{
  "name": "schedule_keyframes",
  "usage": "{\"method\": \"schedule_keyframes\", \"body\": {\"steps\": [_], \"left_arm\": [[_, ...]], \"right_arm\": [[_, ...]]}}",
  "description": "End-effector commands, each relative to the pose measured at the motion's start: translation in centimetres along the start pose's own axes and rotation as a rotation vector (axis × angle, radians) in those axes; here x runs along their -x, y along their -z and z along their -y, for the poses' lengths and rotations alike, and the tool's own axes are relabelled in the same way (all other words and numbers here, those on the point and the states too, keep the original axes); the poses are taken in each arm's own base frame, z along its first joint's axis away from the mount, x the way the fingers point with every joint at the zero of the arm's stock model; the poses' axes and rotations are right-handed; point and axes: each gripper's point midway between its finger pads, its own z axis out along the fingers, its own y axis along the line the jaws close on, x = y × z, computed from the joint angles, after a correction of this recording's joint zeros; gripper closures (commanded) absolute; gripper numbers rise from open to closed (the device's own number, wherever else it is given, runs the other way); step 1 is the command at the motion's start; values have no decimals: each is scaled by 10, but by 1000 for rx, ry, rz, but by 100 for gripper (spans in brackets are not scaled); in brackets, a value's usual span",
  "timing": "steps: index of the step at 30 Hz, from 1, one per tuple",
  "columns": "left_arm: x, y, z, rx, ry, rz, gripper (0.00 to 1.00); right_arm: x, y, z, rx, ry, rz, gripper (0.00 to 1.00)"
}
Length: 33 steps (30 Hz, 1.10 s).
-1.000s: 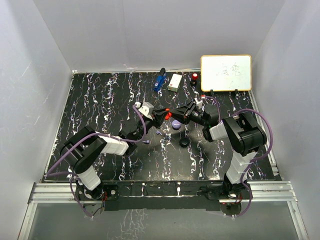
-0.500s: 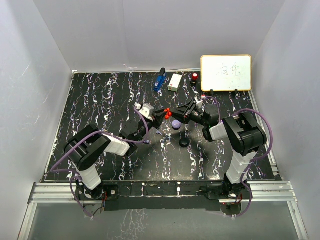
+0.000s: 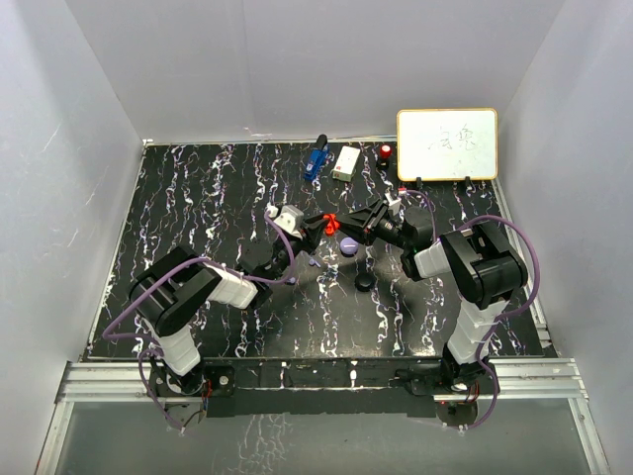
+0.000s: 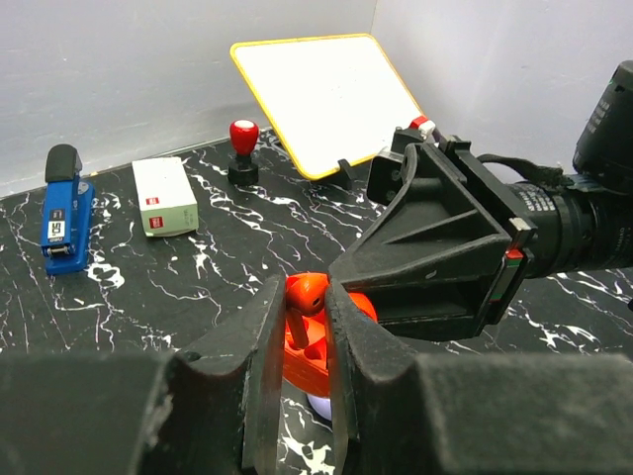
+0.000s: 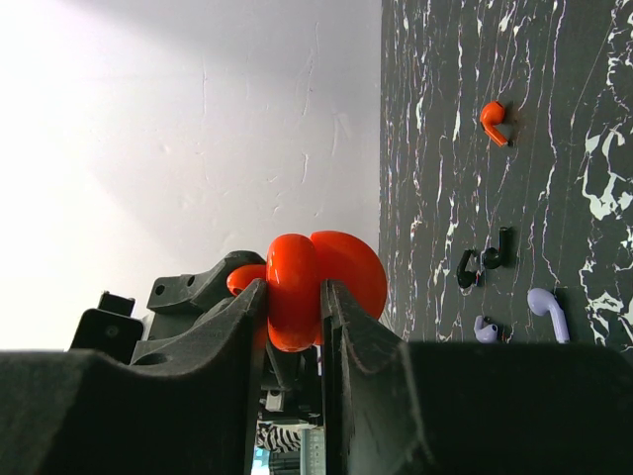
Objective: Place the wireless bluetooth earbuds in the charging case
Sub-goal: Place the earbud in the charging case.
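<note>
Red earbud (image 4: pixel 307 293) in left gripper (image 4: pixel 304 309) sits at red case (image 5: pixel 351 267) in right gripper (image 5: pixel 294 297).

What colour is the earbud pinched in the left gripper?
Orange-red earbud; clearest in the left wrist view.

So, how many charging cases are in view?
3: red case, held in the right claw; lavender case loose beside it; black case just below that in the top view.

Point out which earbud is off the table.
The red earbud pinched in the left fingers; the second red earbud, black earbuds and lavender earbuds lie on the table.
</note>
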Motion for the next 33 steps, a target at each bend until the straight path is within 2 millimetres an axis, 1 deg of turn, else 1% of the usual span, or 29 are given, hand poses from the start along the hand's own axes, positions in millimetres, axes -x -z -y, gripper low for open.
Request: {"method": "schedule_keyframes", "body": {"steps": [1,15,33], "left_arm": [[13,-3,3,-5,-7,56,100],[7,-4,2,-2,-7,52,100],[8,-7,1,-1,-7,65,100]], "right_arm": [[0,0,-23,81,71,2,100],[-1,0,-22,82,70,-1,100],[0,0,-22,83,68,-2,100]]}}
